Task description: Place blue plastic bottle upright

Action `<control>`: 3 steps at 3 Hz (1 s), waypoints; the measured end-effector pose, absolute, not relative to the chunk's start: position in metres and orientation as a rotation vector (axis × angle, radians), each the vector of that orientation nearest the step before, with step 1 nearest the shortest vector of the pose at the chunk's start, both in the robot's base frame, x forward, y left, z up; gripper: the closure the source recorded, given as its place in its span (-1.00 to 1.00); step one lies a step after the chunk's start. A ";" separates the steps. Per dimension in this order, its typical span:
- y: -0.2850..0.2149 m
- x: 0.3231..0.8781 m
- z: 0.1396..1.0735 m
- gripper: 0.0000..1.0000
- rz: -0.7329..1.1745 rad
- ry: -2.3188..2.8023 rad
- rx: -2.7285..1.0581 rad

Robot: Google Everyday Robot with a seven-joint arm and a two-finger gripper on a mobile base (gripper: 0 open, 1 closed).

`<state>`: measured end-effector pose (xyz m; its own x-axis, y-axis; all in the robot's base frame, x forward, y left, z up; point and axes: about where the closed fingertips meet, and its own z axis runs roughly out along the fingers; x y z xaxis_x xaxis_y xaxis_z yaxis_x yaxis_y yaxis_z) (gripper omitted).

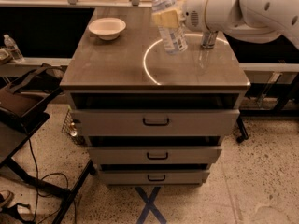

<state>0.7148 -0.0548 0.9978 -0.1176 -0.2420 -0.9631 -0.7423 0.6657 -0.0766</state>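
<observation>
The blue plastic bottle (174,38) hangs in the air over the far edge of the white ring (145,63) on the tabletop (112,66). It is nearly upright, with its cap uppermost and leaning left. The gripper (164,18) is clamped around its middle. The print on its label is unreadable.

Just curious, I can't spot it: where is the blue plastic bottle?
The blue plastic bottle is held tilted in the gripper, over the cabinet top, rear centre, left of the silver can.
</observation>
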 end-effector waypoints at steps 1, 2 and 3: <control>-0.053 0.723 0.996 1.00 0.565 1.576 -0.884; -0.047 0.732 0.993 1.00 0.635 1.497 -0.924; -0.035 0.742 0.990 1.00 0.782 1.458 -0.900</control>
